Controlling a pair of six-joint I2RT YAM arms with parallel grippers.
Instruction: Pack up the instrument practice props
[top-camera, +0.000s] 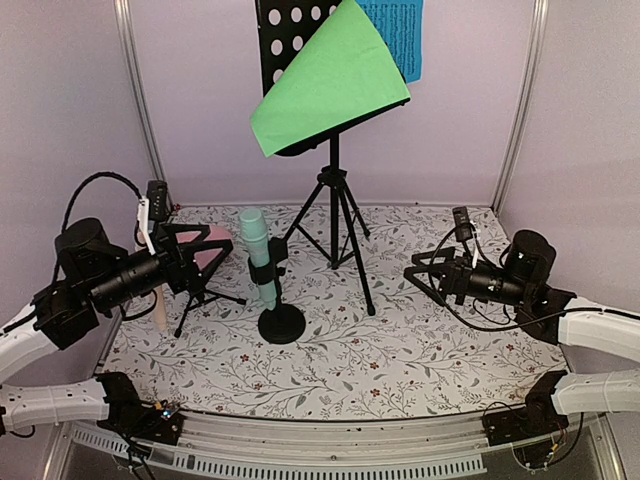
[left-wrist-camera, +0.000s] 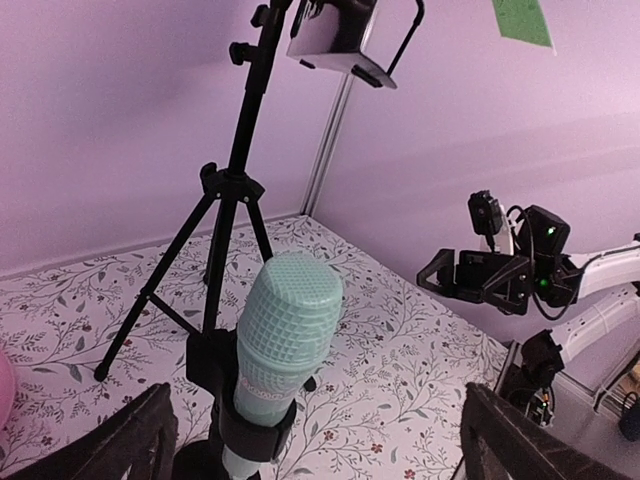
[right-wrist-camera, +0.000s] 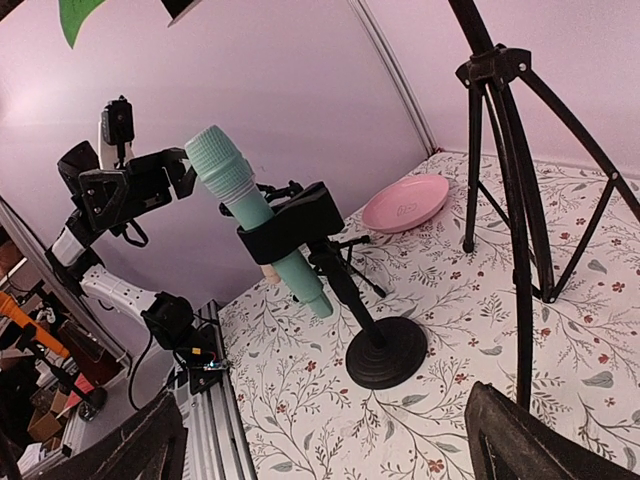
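Top external view: both hands move slowly above the left and right sides of the flowered desk (top-camera: 430, 350). The left hand (top-camera: 200, 258) and the right hand (top-camera: 425, 272) are each released, fingers spread wide and holding nothing.

Between them, a little left of the desk's middle and nearer the near edge than the far one, the mint microphone (top-camera: 262, 262) sits clipped in a black round-based stand (top-camera: 281, 325). Its long axis runs close to upright but leans, with the meshed head up and the narrow tail hanging below the clip. It looks like a light, hard plastic body with a smooth tapering barrel. A pinch across the barrel just above the clip, under the ribbed head, seems the surest hold. The clip may cling, and the stand could lift or tip with it.

Toward the far edge, the music rack (top-camera: 286, 30) stands on tripod legs with its perforated plate tilted back. A green sheet (top-camera: 325, 90) droops over its lip and a blue sheet (top-camera: 400, 35) sits behind. The paper looks limp and easily creased, best taken by a free edge. The rack looks top-heavy, best gripped at its stiff central pole.

A pink plate (right-wrist-camera: 405, 203) lies near the left edge, behind the left hand.
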